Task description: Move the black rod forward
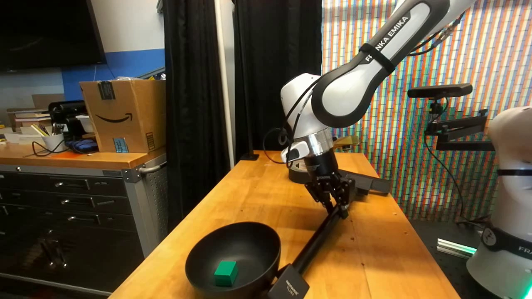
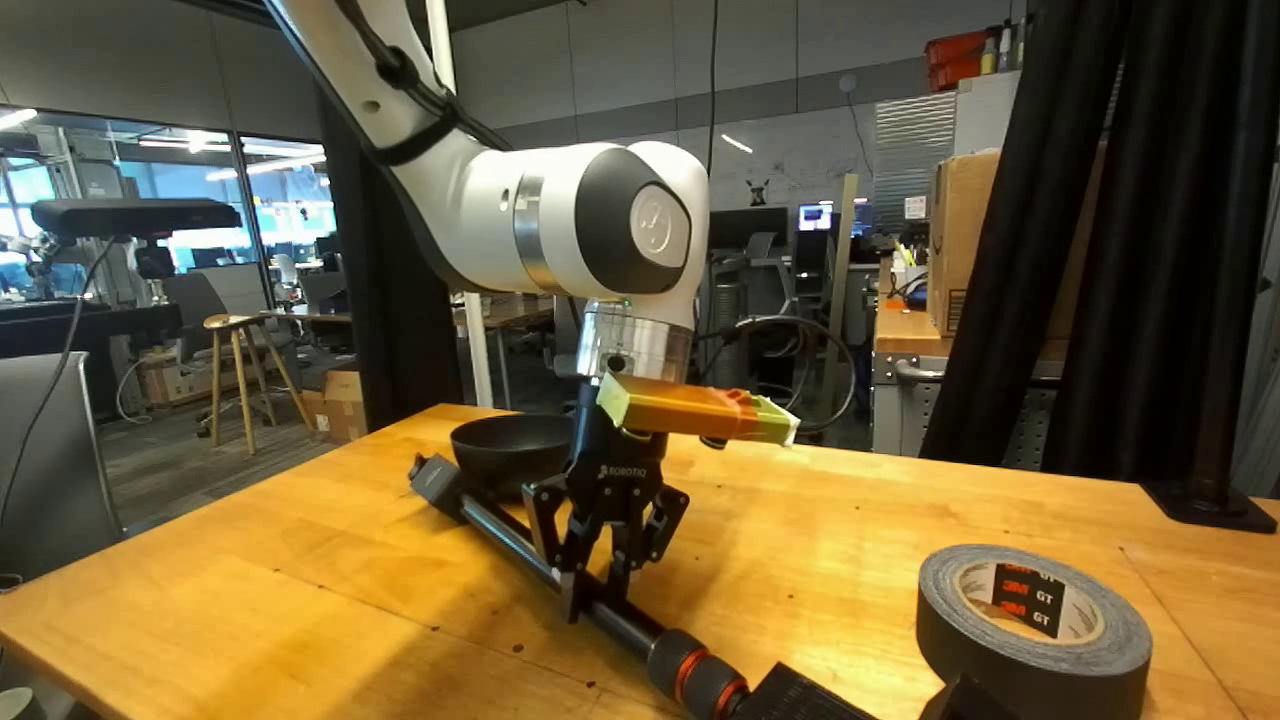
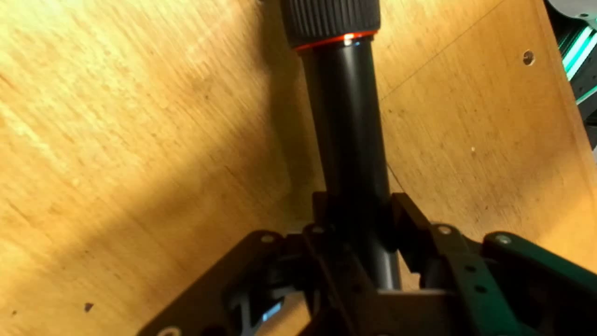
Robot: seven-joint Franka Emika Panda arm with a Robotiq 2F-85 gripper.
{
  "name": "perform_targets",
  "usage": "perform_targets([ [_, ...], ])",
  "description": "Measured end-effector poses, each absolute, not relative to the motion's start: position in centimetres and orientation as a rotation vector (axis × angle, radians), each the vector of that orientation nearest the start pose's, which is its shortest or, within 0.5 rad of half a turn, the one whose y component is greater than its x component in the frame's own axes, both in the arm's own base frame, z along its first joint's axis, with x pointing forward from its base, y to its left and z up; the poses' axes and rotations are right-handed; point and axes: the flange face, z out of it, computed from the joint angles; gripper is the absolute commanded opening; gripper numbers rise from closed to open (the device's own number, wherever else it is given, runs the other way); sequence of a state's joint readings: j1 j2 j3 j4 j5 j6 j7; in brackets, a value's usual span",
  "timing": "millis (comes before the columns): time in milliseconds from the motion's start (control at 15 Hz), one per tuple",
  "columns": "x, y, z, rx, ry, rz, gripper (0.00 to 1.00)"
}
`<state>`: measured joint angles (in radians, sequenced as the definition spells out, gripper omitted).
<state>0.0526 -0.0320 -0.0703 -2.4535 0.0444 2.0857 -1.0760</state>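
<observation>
The black rod (image 1: 318, 241) lies lengthwise along the wooden table in both exterior views (image 2: 635, 628). One end has a square block (image 1: 289, 284) beside the bowl; the other has red-ringed collars (image 2: 690, 668) and a dark crosspiece (image 1: 365, 182). My gripper (image 1: 337, 211) points down at the rod's shaft, with one finger on each side, in both exterior views (image 2: 594, 600). In the wrist view, the fingers (image 3: 361, 212) press against both sides of the rod (image 3: 347, 116). The gripper is shut on it. The rod is not lifted.
A black bowl (image 1: 203, 253) holding a green block (image 1: 225, 273) stands right by the rod's square end; the bowl (image 2: 510, 445) also shows behind the gripper. A tape roll (image 2: 1040, 655) stands near the collared end. The table edge (image 3: 566, 107) runs at right in the wrist view.
</observation>
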Motion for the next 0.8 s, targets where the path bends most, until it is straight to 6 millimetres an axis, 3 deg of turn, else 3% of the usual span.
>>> perform_targets([
  [800, 46.3, -2.6, 28.9, -2.557, -1.417, 0.399, 0.12],
])
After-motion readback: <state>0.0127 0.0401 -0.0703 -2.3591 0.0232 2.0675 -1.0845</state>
